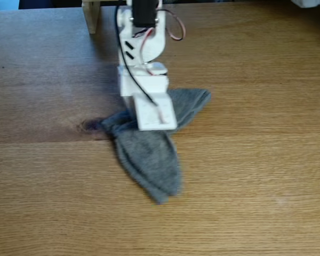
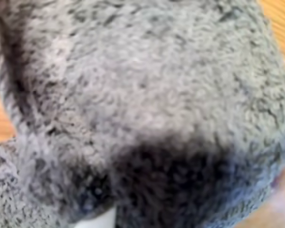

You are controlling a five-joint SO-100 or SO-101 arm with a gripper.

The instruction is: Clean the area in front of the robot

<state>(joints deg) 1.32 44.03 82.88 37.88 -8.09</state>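
From my remote station, the fixed view shows the robot (image 1: 141, 48) bent forward and down, with its gripper (image 1: 156, 124) lying flat on a grey fleecy cloth (image 1: 149, 157) in the middle of the wooden tabletop (image 1: 256, 160). The cloth is bunched at the contact point and fans out in two lobes, one toward the camera and one to the view's right. I judge this placement to be deliberate: pinning the cloth against the area lets the arm drag it as a wiper. A dark knot (image 1: 85, 126) lies just beside the cloth's left tip. In the wrist view the cloth (image 2: 147, 95) fills nearly the whole frame, confirming close contact. I cannot tell whether the jaws are apart or clamped on fabric. A pale wooden post (image 1: 91, 16) stands behind, well apart.
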